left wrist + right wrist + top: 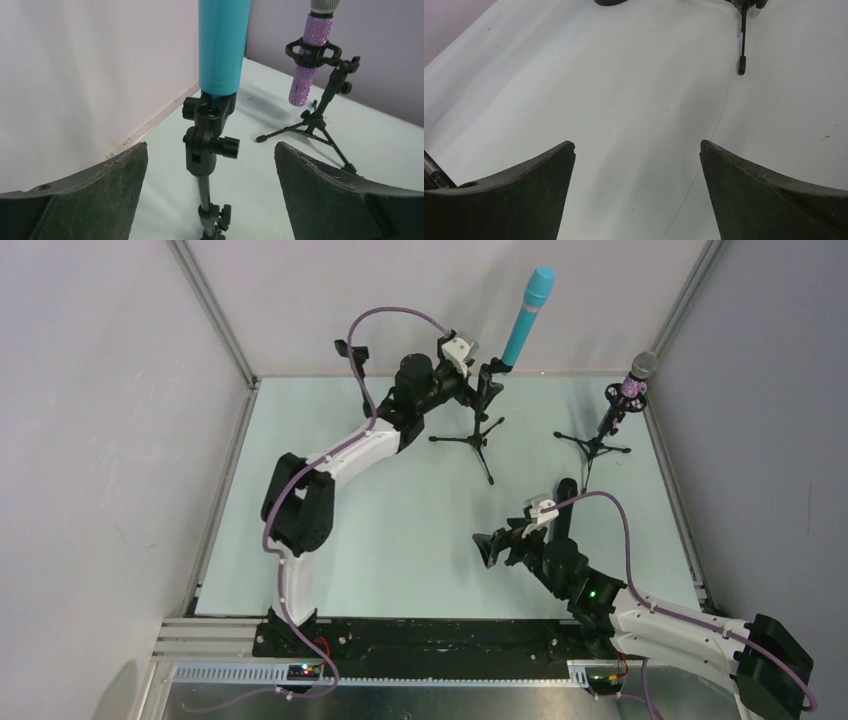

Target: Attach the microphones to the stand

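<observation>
The turquoise microphone (528,312) (222,45) stands upright and slightly tilted in the clip of a black tripod stand (478,436) (206,150). My left gripper (492,381) (211,145) is open, its fingers on either side of that stand's post just below the microphone, touching neither. The purple glittery microphone (628,390) (311,55) sits in a second tripod stand (600,445) (320,122) at the back right. A black microphone (566,502) lies on the table, partly hidden behind my right wrist. My right gripper (488,548) (637,143) is open over bare table with nothing in it.
White walls and metal frame posts (215,315) close in the pale table (400,510) at the back and sides. One leg of the turquoise microphone's stand (742,37) reaches toward my right gripper. Purple cables loop along both arms.
</observation>
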Available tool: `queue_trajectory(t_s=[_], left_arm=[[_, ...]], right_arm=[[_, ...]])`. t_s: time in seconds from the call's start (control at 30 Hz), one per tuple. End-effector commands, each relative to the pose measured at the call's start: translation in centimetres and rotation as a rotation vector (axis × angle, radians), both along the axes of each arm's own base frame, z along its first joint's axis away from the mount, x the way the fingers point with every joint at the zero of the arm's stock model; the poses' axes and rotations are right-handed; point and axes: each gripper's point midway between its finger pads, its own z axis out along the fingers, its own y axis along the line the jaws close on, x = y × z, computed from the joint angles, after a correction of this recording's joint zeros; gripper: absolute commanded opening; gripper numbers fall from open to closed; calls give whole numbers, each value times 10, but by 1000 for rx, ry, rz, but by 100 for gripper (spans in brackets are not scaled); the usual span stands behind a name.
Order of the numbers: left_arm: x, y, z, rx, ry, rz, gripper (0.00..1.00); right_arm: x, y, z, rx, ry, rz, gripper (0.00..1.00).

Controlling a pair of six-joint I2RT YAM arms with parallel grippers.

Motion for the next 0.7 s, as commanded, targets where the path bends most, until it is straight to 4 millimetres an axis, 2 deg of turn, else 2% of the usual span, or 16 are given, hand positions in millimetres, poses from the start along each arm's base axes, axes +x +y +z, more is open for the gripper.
queue_trajectory(t_s=[0.0,0.07,0.1,0.13,0.17,0.2,0.23,0.27,0.3,0.37,0.57,0.67], left_arm=[[-29,30,102,-157,-129,50,100],[-38,40,112,-181,-129,69,100],[-40,43,109,-184,-122,83,100],[-48,50,123,-204,-136,88,100],[-50,55,121,-208,-128,105,100],[-58,61,133,-226,-143,113,100],[-59,67,131,-228,-135,134,100],[-68,74,144,-245,-154,140,100],[-68,79,139,-242,-144,164,100],[-80,97,156,-269,-167,208,100],[-101,144,164,-278,-198,306,100],[-98,177,157,-276,-145,396,99]], right_arm=[[6,5,25,56,-25,-12,99],[6,5,25,59,-21,-16,99],[6,4,24,60,-20,-16,99],[6,4,25,61,-19,-17,99],[6,4,25,61,-18,-17,99],[6,3,24,60,-17,-18,99],[6,3,24,61,-17,-18,100],[6,3,25,61,-17,-18,100],[6,3,24,60,-17,-17,100],[6,3,25,60,-18,-17,100],[6,4,24,58,-16,-13,100],[6,4,24,58,-16,-9,100]])
